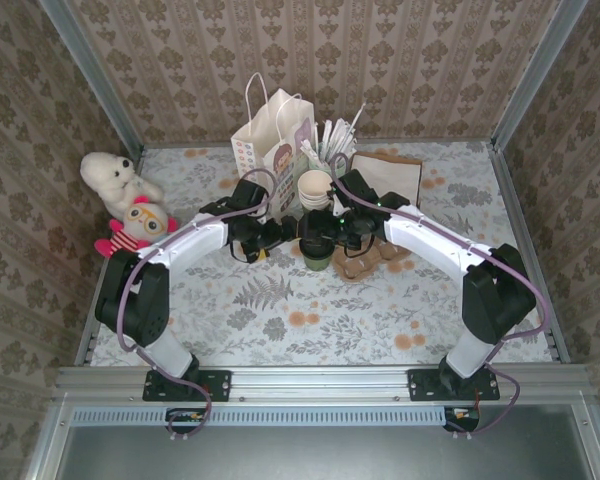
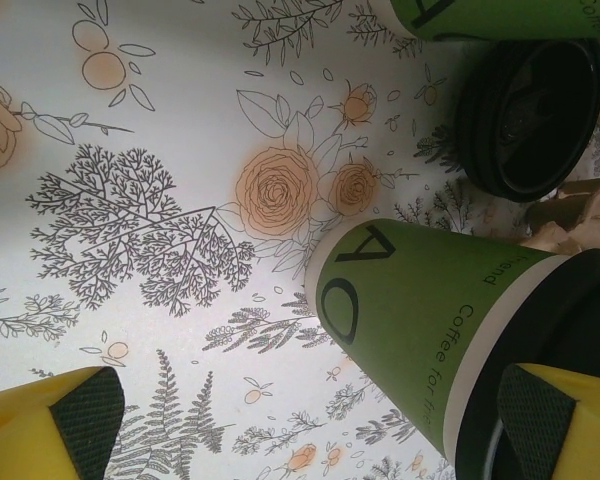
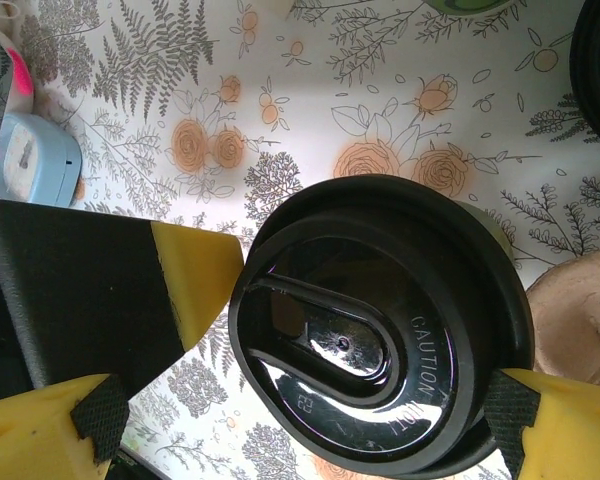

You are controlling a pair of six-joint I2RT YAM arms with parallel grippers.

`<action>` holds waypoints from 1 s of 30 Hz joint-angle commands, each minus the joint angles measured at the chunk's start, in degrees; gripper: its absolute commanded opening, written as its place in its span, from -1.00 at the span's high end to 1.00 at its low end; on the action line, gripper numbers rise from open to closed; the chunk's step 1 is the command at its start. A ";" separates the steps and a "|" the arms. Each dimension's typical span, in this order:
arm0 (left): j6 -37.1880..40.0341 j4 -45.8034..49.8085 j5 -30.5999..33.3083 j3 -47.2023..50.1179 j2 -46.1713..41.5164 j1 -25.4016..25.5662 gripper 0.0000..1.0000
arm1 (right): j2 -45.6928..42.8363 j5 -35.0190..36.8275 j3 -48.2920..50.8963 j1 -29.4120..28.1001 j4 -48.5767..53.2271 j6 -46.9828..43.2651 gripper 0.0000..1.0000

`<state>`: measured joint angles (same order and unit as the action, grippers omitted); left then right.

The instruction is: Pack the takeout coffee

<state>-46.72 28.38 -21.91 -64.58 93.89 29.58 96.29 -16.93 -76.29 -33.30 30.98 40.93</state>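
Takeout coffee (image 3: 370,340) stands between the right gripper (image 3: 295,425) fingers, which are spread wide, close against one pad and clear of the other. The left gripper (image 2: 310,420) gapes wide beside it.

You get bright, even light from above, with soft shadows on the tabletop (image 1: 280,315). In the right wrist view glare streaks the black lid (image 3: 380,335), and the near jaws blur.
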 commanded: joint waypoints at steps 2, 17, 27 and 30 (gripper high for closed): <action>1.51 1.47 -1.68 0.38 3.38 2.12 -1.00 | 1.86 -1.09 1.57 -0.35 -1.15 1.08 -0.92; 3.31 5.78 0.71 -4.03 1.89 1.95 -1.00 | 0.55 -0.23 -1.29 -0.37 -0.52 -0.73 -0.92; 3.93 7.96 2.73 -6.16 -1.10 1.46 -1.00 | -0.80 2.11 -3.22 -0.19 2.17 -2.99 -0.93; 4.11 8.83 4.30 -6.19 -2.12 1.14 -1.00 | -0.93 2.70 -4.08 -0.23 3.49 -3.98 -0.93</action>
<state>-44.53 34.68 -18.39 -68.90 94.24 30.30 96.25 -16.14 -78.08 -33.26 33.15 38.57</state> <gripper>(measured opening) 0.992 0.963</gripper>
